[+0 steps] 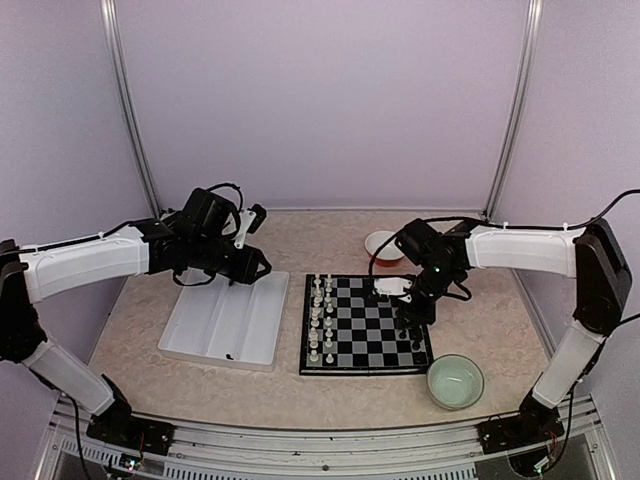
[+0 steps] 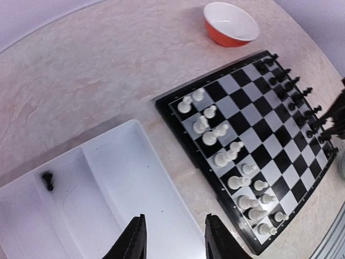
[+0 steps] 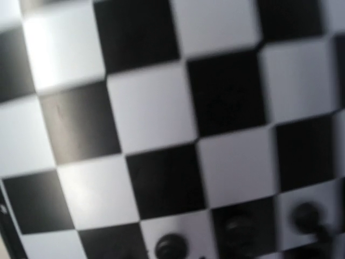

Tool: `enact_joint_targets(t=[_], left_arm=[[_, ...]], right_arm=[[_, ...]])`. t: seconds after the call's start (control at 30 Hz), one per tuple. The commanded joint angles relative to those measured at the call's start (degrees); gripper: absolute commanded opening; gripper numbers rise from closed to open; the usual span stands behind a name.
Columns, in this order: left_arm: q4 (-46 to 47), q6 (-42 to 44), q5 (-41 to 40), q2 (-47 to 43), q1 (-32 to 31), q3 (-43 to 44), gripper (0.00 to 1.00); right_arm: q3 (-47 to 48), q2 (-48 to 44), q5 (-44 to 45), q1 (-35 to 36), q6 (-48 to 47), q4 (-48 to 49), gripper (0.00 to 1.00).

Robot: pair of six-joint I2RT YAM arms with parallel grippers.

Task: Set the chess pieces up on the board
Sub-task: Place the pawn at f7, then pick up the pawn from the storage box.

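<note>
Pale lilac walls (image 1: 320, 100), beige marbled tabletop (image 1: 330, 240).

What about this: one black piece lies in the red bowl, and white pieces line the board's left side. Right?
No: the black piece lies in the white tray, not the red bowl, per the left wrist view. White pieces do line the board's left side.

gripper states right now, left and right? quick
left gripper: open, empty, above the white tray.
right gripper: cannot tell; it is low over the black pieces on the board.
</note>
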Motion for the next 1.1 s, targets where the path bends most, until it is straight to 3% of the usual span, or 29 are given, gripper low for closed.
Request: enact_joint_targets(t=[0.0,0.27,0.47,0.63,1.07], left_arm=[[-0.21,-7.65,-8.85,-2.98,3.09,-4.50,0.38],[4.01,-12.52,-14.87,-0.74,6.33,-8.35,0.39],[5.85,-9.84,-14.65,7.62,8.74,-5.85,0.39],[7.30,-8.30,-13.58,12.93,10.40,-3.20,0.45],[6.23,-7.07,-15.54,22.88,11.44,4.86,0.47]], right_arm=[[4.84,-4.45,-2.88,0.66,1.72,-1.84,0.22],[3.78,-7.11,-5.73,0.53,2.88,0.97,0.23],[3.16,-8.28,-5.37,0.52,2.69,0.94,0.23],[1.76,-9.11,-5.29,0.48,2.42,1.28,0.22],[0.61,-9.82,-5.36,0.47,2.08,1.38,0.22]])
